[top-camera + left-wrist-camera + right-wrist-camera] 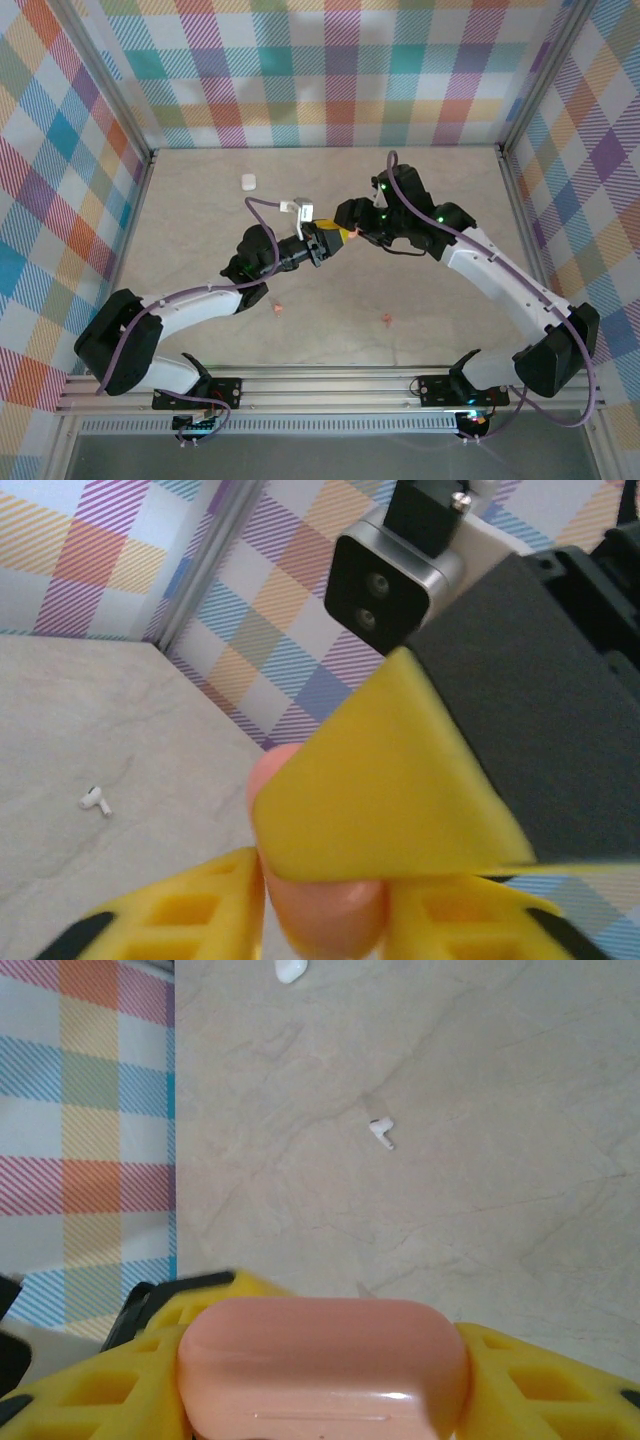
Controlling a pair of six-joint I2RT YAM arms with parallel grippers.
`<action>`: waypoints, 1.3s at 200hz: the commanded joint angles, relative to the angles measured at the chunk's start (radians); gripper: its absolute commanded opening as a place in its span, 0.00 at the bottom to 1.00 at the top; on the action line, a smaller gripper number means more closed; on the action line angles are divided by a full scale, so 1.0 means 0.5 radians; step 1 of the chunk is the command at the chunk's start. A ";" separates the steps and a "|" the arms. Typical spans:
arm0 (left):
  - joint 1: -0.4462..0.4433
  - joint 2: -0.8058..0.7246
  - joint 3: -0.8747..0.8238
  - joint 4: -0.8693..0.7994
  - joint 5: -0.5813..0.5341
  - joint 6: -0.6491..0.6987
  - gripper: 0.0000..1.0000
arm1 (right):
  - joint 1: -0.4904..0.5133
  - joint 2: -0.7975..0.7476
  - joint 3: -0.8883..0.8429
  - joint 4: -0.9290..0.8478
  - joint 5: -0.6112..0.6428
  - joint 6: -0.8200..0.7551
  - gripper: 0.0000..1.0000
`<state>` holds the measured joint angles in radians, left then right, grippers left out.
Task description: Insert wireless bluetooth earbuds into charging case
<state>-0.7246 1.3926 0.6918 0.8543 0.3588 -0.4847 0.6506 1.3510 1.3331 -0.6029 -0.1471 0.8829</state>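
Cropped by the bottom edge of the right wrist view: pink case (325,1365), underside out of frame. At that view's top edge, a white object (290,969) cut to a sliver, too little to identify. Lower centre of the left wrist view: same case largely covered by a blurred yellow finger (390,790). Lower middle of the top view: two pink specks, too small for any shape.

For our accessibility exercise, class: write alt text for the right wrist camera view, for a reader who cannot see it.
A salmon-pink charging case is clamped between the yellow fingers of the right gripper at the bottom of the frame. Beyond it, a small white earbud lies on the beige marbled table, with a plaid wall at left.
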 commanded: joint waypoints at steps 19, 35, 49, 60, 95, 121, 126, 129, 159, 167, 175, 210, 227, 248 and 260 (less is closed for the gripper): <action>-0.008 0.038 0.081 0.041 0.009 -0.035 0.16 | 0.000 -0.039 -0.023 0.094 -0.142 0.052 0.42; -0.008 0.041 0.086 0.037 0.010 -0.047 0.13 | -0.003 -0.035 -0.019 0.116 -0.167 0.063 0.46; -0.004 0.040 0.081 0.037 0.005 -0.062 0.10 | -0.003 -0.038 -0.010 0.123 -0.172 0.055 0.56; -0.005 0.035 0.074 0.032 -0.009 -0.079 0.08 | -0.011 -0.055 -0.011 0.139 -0.169 0.048 0.64; 0.057 -0.078 0.052 -0.158 -0.093 -0.196 0.02 | -0.097 -0.198 -0.052 0.244 -0.196 -0.013 0.72; 0.198 -0.219 0.037 -0.314 -0.047 -0.335 0.00 | -0.205 -0.385 -0.150 0.420 -0.242 -0.102 0.73; 0.224 -0.247 0.037 -0.344 -0.028 -0.359 0.00 | -0.219 -0.416 -0.173 0.462 -0.251 -0.126 0.73; 0.243 -0.265 0.038 -0.361 -0.016 -0.373 0.00 | -0.226 -0.437 -0.188 0.493 -0.258 -0.141 0.72; 0.396 -0.410 0.061 -0.425 0.107 -0.554 0.00 | -0.273 -0.524 -0.341 0.845 -0.459 -0.237 0.66; 0.424 -0.432 0.074 -0.408 0.138 -0.616 0.00 | -0.278 -0.511 -0.374 0.954 -0.550 -0.224 0.65; 0.447 -0.449 0.084 -0.374 0.175 -0.681 0.00 | -0.281 -0.482 -0.399 1.068 -0.642 -0.197 0.65; 0.464 -0.453 0.174 -0.213 0.301 -0.911 0.00 | -0.280 -0.290 -0.436 1.525 -0.989 0.019 0.62; 0.461 -0.448 0.195 -0.113 0.322 -1.016 0.00 | -0.281 -0.215 -0.416 1.607 -1.054 0.080 0.58; 0.460 -0.450 0.212 -0.037 0.325 -1.099 0.00 | -0.277 -0.152 -0.402 1.643 -1.085 0.123 0.57; 0.456 -0.451 0.221 -0.024 0.325 -1.122 0.00 | -0.278 -0.125 -0.407 1.692 -1.108 0.152 0.56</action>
<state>-0.4984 1.1805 0.7654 0.7460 0.4908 -0.9684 0.5156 1.2766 1.1217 0.1146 -0.6273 0.9100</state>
